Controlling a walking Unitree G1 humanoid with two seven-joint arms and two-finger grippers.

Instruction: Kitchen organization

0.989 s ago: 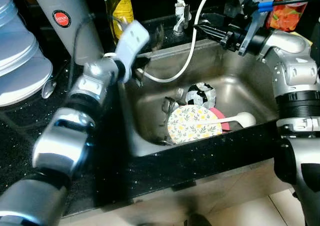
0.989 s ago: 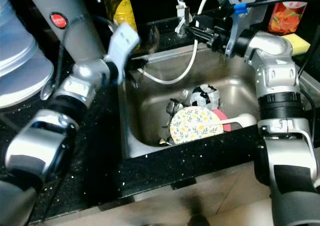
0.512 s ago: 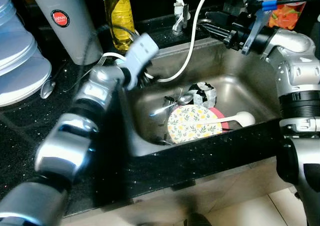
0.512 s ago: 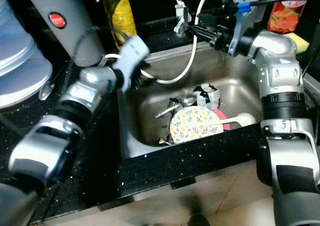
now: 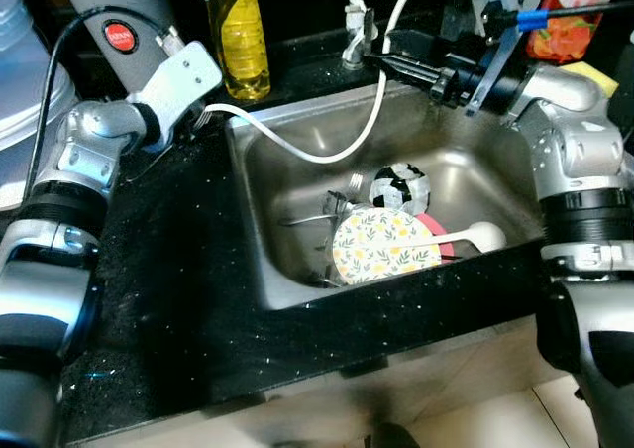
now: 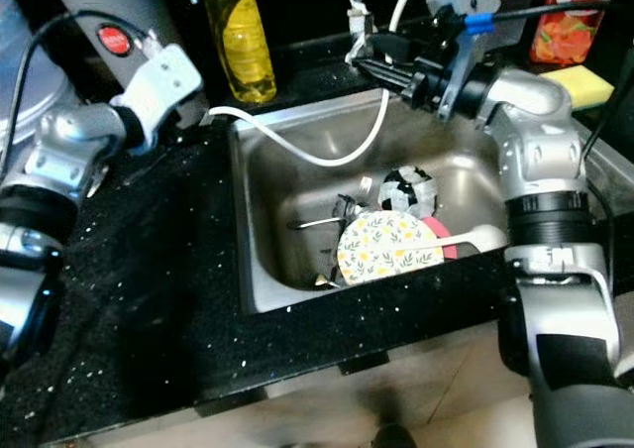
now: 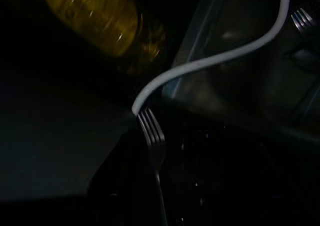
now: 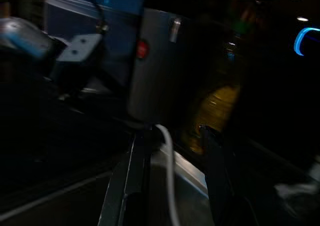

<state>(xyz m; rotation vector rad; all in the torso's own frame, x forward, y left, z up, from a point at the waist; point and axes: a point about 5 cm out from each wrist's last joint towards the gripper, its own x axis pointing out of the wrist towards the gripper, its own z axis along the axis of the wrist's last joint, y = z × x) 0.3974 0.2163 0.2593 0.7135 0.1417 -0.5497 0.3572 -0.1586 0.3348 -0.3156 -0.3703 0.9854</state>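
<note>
the left gripper [image 5: 203,116] hangs over the black speckled tabletop [image 5: 178,270] just left of the steel sink [image 5: 297,200], in front of the grey canister [image 5: 124,22] with the red round label. its jaws are closed on the handle of a fork [image 7: 152,138], whose tines point out toward the sink's far left corner and lie right at the white hose [image 5: 297,151] where that hose crosses the rim; in the left wrist view the tines touch or nearly touch the hose, and i cannot tell which. a yellow dish soap bottle [image 5: 241,32] stands on the tabletop behind the sink's left corner. the white hose runs from the left rim across the basin and rises past the faucet [image 5: 357,27] at the back. the right gripper [image 5: 388,63] is held above the back edge of the sink beside the faucet, fingers pointing to the robot's left, and the right wrist view shows its jaws narrowly apart with nothing between them but the hose beyond. in the basin lie a round plate with a yellow floral print [image 5: 384,247], a black and white patterned cup [image 5: 398,185] just behind it, a white ladle [image 5: 466,236] laid over the plate, a pink item [image 5: 436,232] under it, and another fork [image 5: 322,215] with some dark pieces to the plate's left. a red juice carton [image 5: 570,12] and a yellow sponge [image 5: 594,74] sit at the far right.
</note>
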